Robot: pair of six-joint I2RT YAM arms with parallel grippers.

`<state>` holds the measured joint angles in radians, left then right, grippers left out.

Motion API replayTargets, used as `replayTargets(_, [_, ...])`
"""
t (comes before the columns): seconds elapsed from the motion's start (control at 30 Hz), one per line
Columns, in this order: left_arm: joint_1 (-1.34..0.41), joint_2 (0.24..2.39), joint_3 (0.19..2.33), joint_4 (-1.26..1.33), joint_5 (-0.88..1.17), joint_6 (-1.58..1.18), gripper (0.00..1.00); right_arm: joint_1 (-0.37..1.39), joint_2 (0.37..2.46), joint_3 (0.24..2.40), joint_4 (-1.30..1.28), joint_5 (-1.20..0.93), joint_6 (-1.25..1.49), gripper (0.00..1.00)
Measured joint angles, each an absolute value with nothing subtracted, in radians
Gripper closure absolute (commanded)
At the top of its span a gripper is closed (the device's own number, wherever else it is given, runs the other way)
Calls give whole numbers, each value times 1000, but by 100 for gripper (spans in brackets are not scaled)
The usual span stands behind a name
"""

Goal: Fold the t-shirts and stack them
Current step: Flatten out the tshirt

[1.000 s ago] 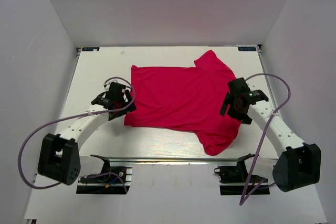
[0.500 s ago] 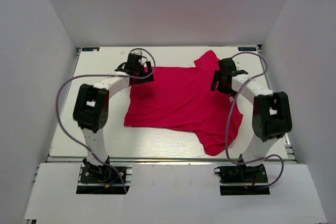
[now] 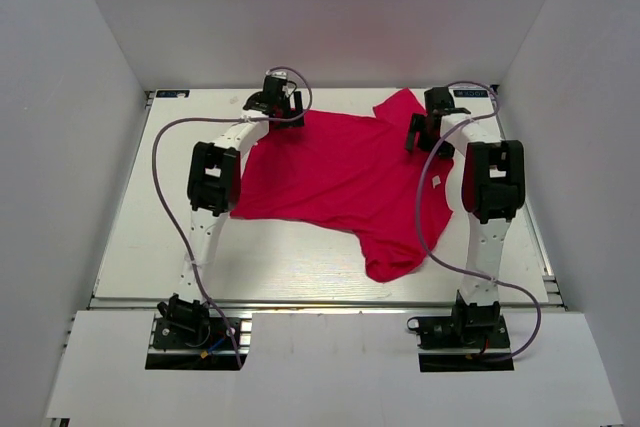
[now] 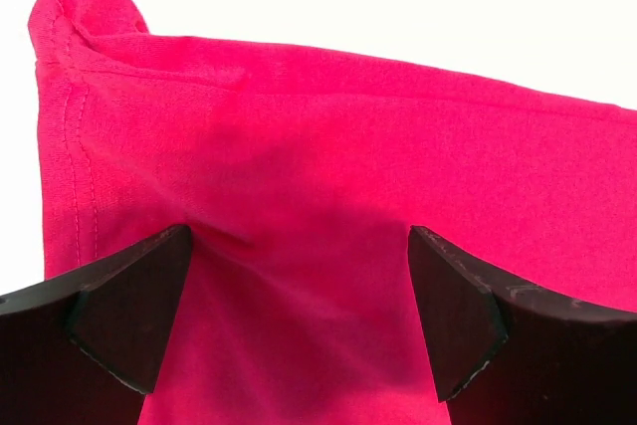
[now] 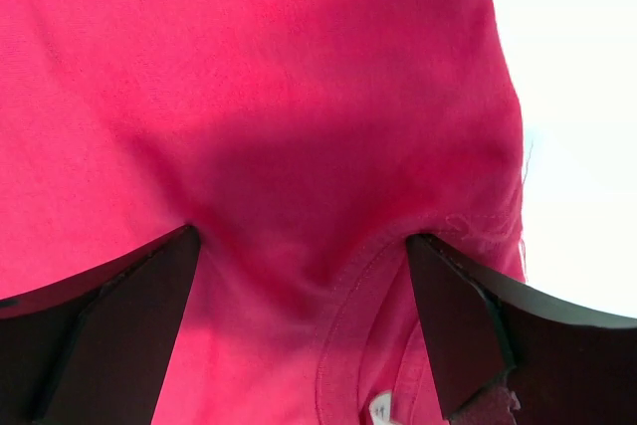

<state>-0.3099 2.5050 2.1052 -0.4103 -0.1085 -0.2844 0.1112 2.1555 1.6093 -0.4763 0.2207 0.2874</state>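
The t-shirt (image 3: 345, 182) is a plain crimson-pink one, lying spread flat on the white table (image 3: 150, 227), with one short sleeve (image 3: 392, 259) pointing toward the near edge. My left gripper (image 3: 280, 112) is open at the shirt's far left corner. In the left wrist view its fingers (image 4: 129, 320) press down on the cloth (image 4: 318, 146) just inside the stitched hem (image 4: 72, 156). My right gripper (image 3: 425, 135) is open at the far right of the shirt. In the right wrist view it (image 5: 304, 330) straddles the collar seam (image 5: 348, 296), with a small white tag (image 5: 381, 407) beside it.
White walls close in the table on the left, back and right. A metal rail (image 3: 320, 303) runs along the near edge, with both arm bases (image 3: 195, 332) (image 3: 465, 332) in front of it. Purple cables (image 3: 160, 177) (image 3: 425, 237) loop beside the arms.
Both arms have stretched from the shirt's near sides to its far edge. The shirt's near sleeve and right side have shifted a little leftward and away. Both grippers stayed open.
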Motion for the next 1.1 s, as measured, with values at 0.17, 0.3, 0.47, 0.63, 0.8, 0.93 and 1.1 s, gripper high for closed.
replayTargets(0.17, [-277, 2603, 2246, -371, -82, -289, 0, 89, 2286, 1810, -479, 178, 231, 10])
replayTargets(0.3, [-237, 2632, 2275, -303, -11, -300, 0, 71, 2349, 1913, -453, 96, 145, 10])
replayTargets(0.47, [-211, 2637, 2275, -265, 45, -304, 0, 70, 2332, 1917, -434, 13, 38, 10])
replayTargets(0.63, [-211, 2551, 2149, -253, 64, -291, 0, 104, 2093, 1695, -413, -42, -1, 10])
replayTargets(0.8, [-234, 2399, 2019, -317, 63, -241, 0, 217, 1758, 1421, -401, -100, 32, 10])
replayTargets(0.93, [-274, 2297, 1922, -319, 91, -215, 0, 344, 1624, 1243, -418, -145, 78, 10])
replayTargets(1.1, [-328, 2276, 1853, -323, 125, -196, 0, 461, 1579, 1029, -473, -153, 141, 22])
